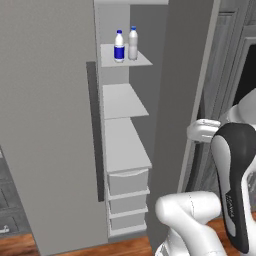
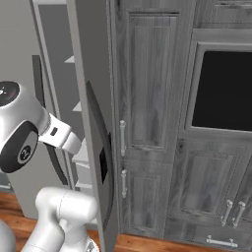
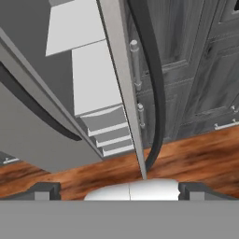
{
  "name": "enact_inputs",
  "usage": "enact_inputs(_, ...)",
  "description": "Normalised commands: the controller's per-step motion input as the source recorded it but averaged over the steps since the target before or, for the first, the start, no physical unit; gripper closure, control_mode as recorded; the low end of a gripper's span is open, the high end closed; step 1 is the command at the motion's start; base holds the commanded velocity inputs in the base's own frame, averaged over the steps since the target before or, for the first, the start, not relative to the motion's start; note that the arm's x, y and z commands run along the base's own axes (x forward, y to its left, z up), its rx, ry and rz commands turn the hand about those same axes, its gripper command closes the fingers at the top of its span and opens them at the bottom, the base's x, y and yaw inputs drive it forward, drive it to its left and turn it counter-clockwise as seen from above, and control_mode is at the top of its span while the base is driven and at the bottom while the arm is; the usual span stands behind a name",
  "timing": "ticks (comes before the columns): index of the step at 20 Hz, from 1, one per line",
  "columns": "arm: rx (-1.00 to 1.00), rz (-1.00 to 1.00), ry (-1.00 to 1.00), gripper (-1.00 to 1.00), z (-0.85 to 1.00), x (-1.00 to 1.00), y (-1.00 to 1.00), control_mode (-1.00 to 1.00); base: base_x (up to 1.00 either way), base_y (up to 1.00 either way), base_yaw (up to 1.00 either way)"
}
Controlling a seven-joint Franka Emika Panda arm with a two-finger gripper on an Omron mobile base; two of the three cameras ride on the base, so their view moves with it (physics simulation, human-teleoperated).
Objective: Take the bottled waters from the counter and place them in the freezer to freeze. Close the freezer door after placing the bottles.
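Two blue-capped bottled waters stand side by side on an upper white shelf inside the freezer (image 1: 116,100): the shorter one with a blue label (image 1: 119,46) and the taller plain one (image 1: 133,43). The freezer door (image 2: 91,123) is swung wide open and shows edge-on, with its long dark handle (image 3: 151,93) on the outer face. My gripper (image 3: 119,190) is open with nothing between its fingers. It is held high and looks straight at the door's thin edge (image 3: 121,79), the shelves to its left and the handle to its right. The counter is out of view.
The twin door (image 1: 50,125) stands shut to the left with its dark handle. Dark grey panelled cabinets (image 2: 147,98) and a black oven window (image 2: 224,88) lie right of the open door. White drawers (image 1: 127,182) fill the freezer's bottom. Wooden floor (image 3: 196,154) runs below.
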Motion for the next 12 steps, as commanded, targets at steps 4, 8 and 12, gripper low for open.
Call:
enact_inputs(4,0.0,0.04,-0.05,-1.0,0.0,0.04,-0.21,-1.0,0.05,0.0,0.0)
enact_inputs(8,0.03,0.03,0.0,-1.0,0.0,0.02,-0.53,-1.0,0.0,0.0,0.0)
enact_inputs(12,0.15,0.05,-0.04,-1.0,0.0,0.29,-0.74,-1.0,0.0,0.0,0.0)
